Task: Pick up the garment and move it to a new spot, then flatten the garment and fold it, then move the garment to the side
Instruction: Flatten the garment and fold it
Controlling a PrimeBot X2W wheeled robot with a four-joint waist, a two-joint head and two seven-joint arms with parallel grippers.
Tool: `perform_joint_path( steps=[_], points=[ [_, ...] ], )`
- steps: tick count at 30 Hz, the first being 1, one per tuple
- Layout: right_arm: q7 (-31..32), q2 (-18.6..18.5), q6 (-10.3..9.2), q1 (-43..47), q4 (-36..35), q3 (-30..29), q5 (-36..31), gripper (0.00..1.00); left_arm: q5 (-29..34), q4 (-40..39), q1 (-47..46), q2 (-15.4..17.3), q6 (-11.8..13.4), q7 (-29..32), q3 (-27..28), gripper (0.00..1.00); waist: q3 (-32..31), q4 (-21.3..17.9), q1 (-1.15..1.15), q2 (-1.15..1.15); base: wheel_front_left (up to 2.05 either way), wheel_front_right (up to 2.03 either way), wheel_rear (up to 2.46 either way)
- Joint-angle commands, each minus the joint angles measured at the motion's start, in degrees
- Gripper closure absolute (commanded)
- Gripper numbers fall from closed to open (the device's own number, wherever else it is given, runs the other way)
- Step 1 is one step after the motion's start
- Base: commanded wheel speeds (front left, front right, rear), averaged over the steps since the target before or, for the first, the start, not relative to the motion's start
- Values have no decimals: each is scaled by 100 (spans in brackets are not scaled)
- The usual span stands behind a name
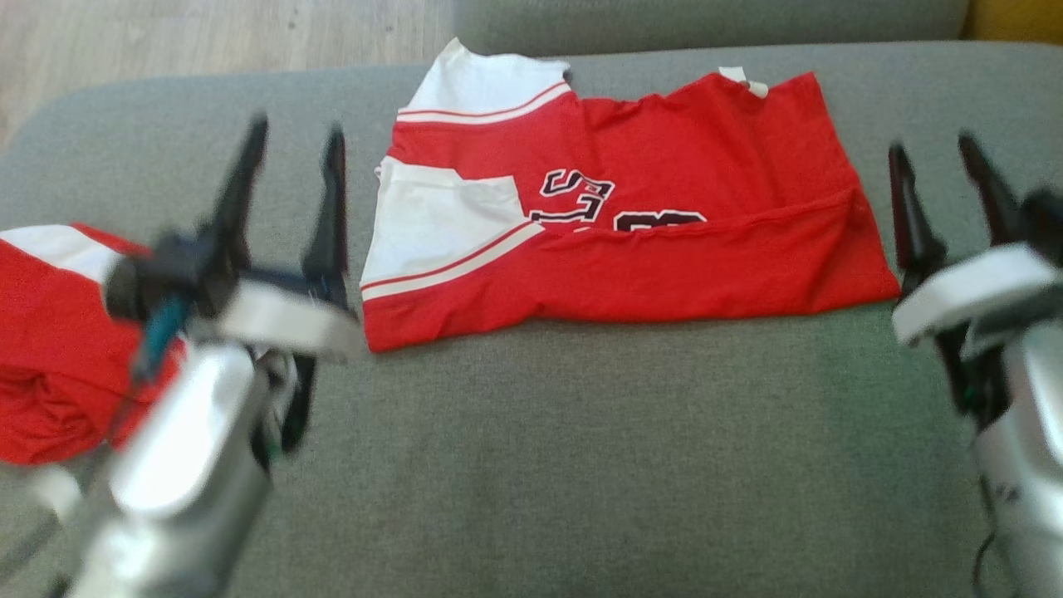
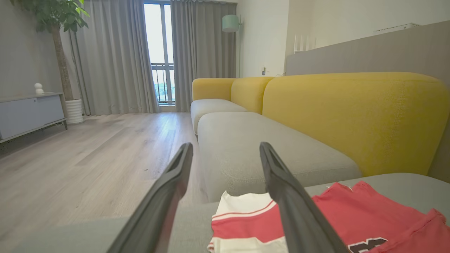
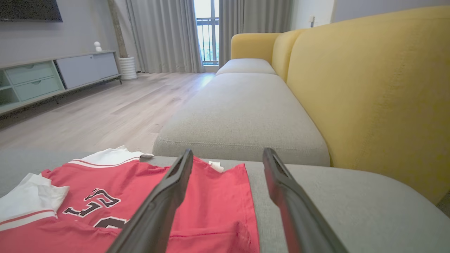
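Head view has the garment (image 1: 631,241), a red jersey with white sleeves and striped trim, lying flat in the middle of the grey seat (image 1: 581,465), its near edge turned up over the front in one long fold. The left gripper (image 1: 296,133) stands just off the sleeve end and the right gripper (image 1: 932,145) just off the other end; both have their fingers spread wide, hold nothing, and touch no cloth. The folding step seems to be in hand, with one fold laid. The next move probably calls for each gripper to pinch an end so the jersey can be folded again or carried aside without the fold slipping open. Dark block characters with white outlines show above the fold, but they are half covered and cannot be read. A small white tag (image 1: 743,80) at the far edge shows no legible text. A second red garment (image 1: 50,349) lies bunched at the seat's left edge, partly behind the left arm.
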Motion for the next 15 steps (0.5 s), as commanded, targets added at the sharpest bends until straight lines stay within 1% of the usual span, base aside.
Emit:
perform_joint_path(
  steps=[1,2,3,7,11,15],
  points=[
    [-117,117,39,99,-251,-99,-119,0,103,-293,67,98,76,-43,370,0,-70,0,1,0,0,0,0],
    [-167,236,39,266,-298,-252,-217,0,174,-444,302,24,96,-43,477,0,-102,-4,1,0,0,0,0],
    [-236,506,39,572,-411,-568,-435,0,300,-659,741,-119,88,-43,666,0,-145,-30,1,0,0,0,0],
    [-318,1050,39,1126,-666,-1035,-876,0,662,-780,1442,-343,35,-44,868,0,-240,-100,1,0,0,0,0],
    [-356,1374,39,1592,-817,-1262,-1202,0,872,-708,1997,-625,-54,-44,1035,0,-342,-165,1,0,0,0,0],
    [-361,1513,39,1841,-928,-1308,-1342,0,1043,-655,2373,-849,-146,-44,1307,0,-398,-240,1,0,0,0,0]
  ],
)
